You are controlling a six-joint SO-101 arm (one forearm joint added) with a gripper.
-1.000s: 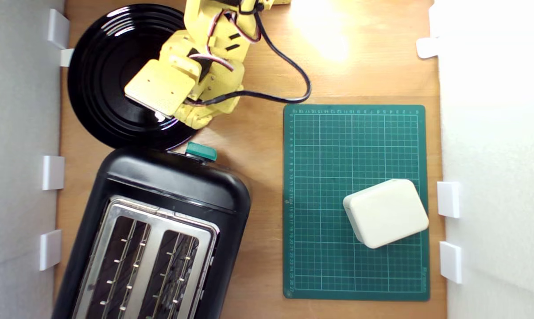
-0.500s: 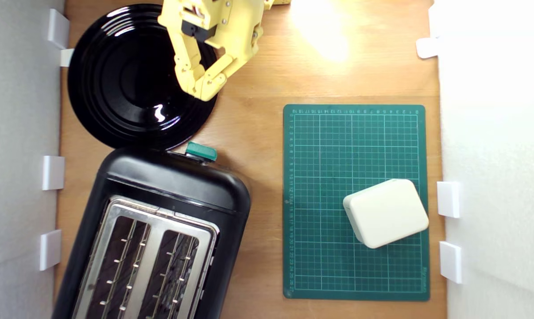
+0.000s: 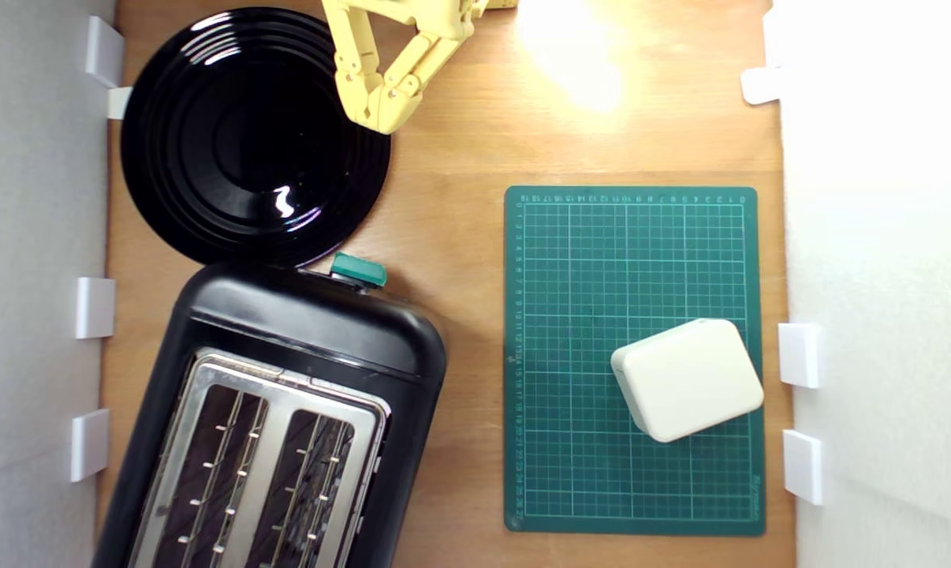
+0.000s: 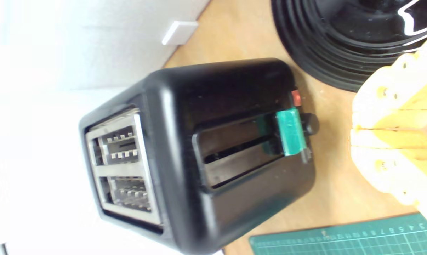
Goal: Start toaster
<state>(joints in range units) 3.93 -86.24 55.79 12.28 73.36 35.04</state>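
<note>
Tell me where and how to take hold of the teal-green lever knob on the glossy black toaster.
Take the teal-green lever knob across its two broad flat faces, coming in from the round black plate side. It juts clear of the glossy black toaster end wall, at the table end of its slot, probably already pressed. The yellow end effector, shut, is well clear of it.

A round black plate (image 3: pixel 239 134) rests on the wooden table (image 3: pixel 460 142); a cream box (image 3: pixel 687 379) sits on the green cutting mat (image 3: pixel 594 260) (gridded).
</note>
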